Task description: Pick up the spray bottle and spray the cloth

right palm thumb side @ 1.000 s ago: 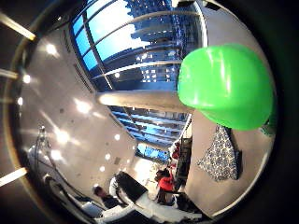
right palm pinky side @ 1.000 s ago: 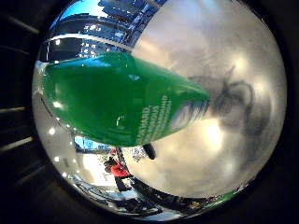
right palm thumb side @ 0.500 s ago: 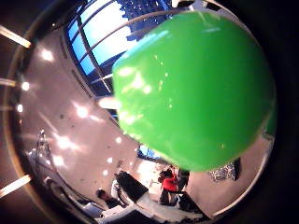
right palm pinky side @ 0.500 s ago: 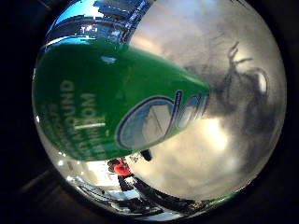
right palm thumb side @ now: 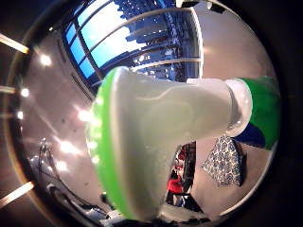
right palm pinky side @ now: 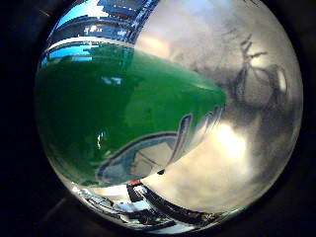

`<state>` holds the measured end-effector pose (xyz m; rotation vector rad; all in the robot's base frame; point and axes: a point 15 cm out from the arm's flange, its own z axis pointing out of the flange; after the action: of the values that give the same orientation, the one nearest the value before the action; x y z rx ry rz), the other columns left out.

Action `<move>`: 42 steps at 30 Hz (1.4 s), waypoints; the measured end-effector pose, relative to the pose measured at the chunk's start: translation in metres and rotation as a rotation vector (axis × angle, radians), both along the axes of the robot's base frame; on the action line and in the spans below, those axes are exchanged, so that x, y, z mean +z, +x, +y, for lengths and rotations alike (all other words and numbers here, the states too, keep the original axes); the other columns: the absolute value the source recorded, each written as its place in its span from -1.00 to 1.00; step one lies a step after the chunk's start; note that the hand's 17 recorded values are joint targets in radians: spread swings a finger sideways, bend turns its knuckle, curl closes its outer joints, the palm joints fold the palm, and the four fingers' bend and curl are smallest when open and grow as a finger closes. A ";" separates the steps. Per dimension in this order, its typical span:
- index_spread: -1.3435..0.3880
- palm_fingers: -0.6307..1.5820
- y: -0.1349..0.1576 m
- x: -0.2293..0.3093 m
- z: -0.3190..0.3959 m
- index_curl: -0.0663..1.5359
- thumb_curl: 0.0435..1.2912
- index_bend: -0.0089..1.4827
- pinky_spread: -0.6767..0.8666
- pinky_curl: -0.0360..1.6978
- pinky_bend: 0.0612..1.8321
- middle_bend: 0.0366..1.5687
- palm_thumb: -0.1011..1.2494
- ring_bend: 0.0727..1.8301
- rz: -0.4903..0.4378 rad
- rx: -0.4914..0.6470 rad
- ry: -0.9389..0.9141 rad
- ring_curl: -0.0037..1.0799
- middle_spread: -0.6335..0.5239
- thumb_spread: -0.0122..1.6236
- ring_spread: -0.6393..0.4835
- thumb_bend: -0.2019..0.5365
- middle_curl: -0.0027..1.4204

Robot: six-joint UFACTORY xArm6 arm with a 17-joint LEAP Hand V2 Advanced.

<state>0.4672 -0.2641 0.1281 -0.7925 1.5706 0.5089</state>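
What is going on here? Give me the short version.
The robot's hand is right up against a green spray bottle: its body fills most of the little finger side palm view, and its white spray head fills the thumb side view. A patterned cloth lies on the table beyond the bottle. The fingers are out of view, so whether the bottle is gripped cannot be told.

spray bottle (right palm thumb side: 156, 142) close against the palm, cloth (right palm thumb side: 226, 161) beyond, table (right palm pinky side: 237, 163) bare beside
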 end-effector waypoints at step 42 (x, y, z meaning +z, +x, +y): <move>0.39 -0.25 0.057 -0.018 0.021 -0.66 -0.57 -0.82 -0.03 -0.57 -0.39 -0.55 0.02 -0.29 0.096 0.070 -0.108 -0.27 0.03 0.10 -0.09 -0.51 -0.40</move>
<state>0.5240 -0.2432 0.1097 -0.9199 1.6741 0.5227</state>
